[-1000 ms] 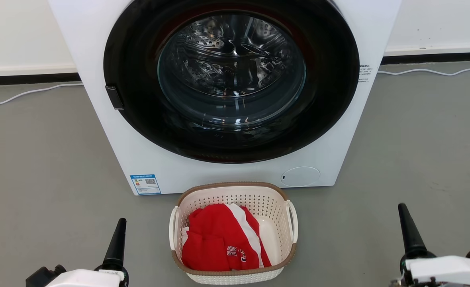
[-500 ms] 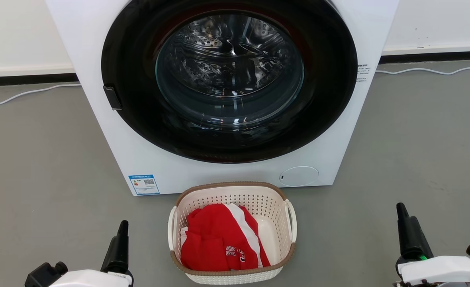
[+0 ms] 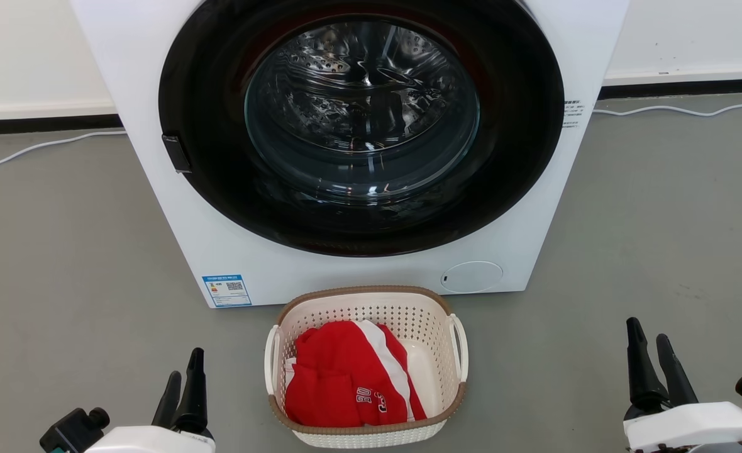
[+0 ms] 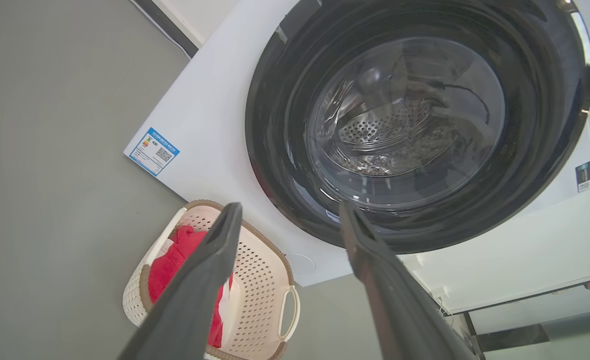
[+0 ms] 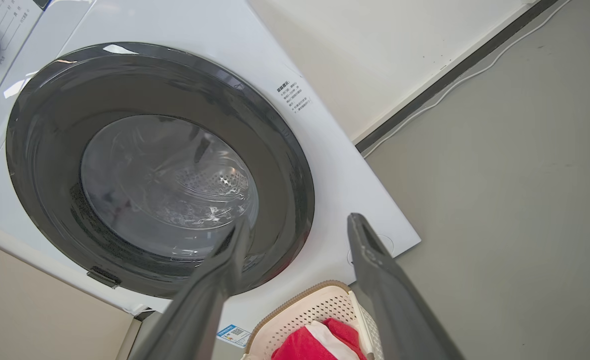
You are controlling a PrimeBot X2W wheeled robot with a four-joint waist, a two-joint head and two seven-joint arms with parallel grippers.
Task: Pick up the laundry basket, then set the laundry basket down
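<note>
The laundry basket (image 3: 371, 305), cream-white and perforated with a brown rim and white side loop handles, stands on the grey floor just in front of the washer, holding a red and white garment (image 3: 346, 377). My left gripper (image 3: 183, 363) hovers open at the lower left, well clear of the basket's left handle. At the lower right my right gripper (image 3: 646, 332) is open too, farther from the right handle. In the left wrist view the basket (image 4: 265, 270) lies low between and left of the parted fingers. The basket's rim (image 5: 295, 300) shows at the bottom of the right wrist view.
A white front-loading washer (image 3: 232, 251) with a shut dark glass door (image 3: 361, 119) rises right behind the basket. A white cable (image 3: 38, 148) runs along the floor by the wall on both sides. Grey floor spreads left and right of the basket.
Both grippers have turned: each showed one dark shape a second ago and now shows two parted fingers. The basket stays where it was.
</note>
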